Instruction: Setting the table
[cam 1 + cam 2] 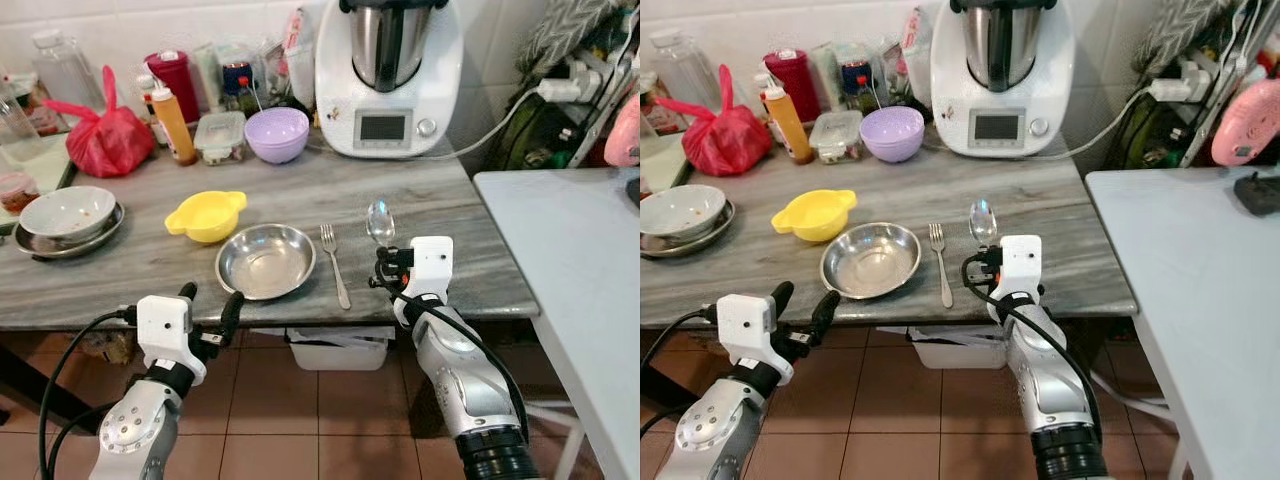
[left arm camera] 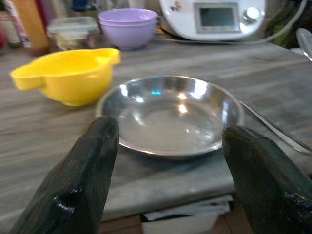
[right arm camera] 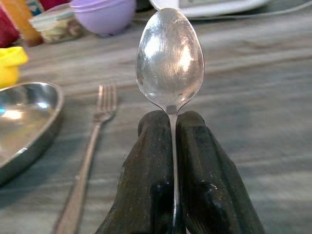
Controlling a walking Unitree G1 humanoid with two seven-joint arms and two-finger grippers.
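Note:
A steel plate (image 1: 266, 260) lies near the front edge of the grey wooden table (image 1: 470, 215), with a fork (image 1: 335, 263) just to its right. My right gripper (image 1: 381, 262) is shut on the handle of a spoon (image 1: 380, 221), whose bowl sticks up past the fingers (image 3: 192, 161), right of the fork. My left gripper (image 1: 209, 306) hangs open just in front of the table edge, left of the plate's front rim; its fingers (image 2: 87, 175) frame the plate (image 2: 170, 114) in the left wrist view.
A yellow bowl (image 1: 206, 215) sits behind the plate, purple bowls (image 1: 277, 134) and a white kitchen machine (image 1: 388, 75) farther back. Used dishes (image 1: 67, 220), a red bag (image 1: 106, 140) and bottles crowd the left. A white table (image 1: 580, 270) stands at the right.

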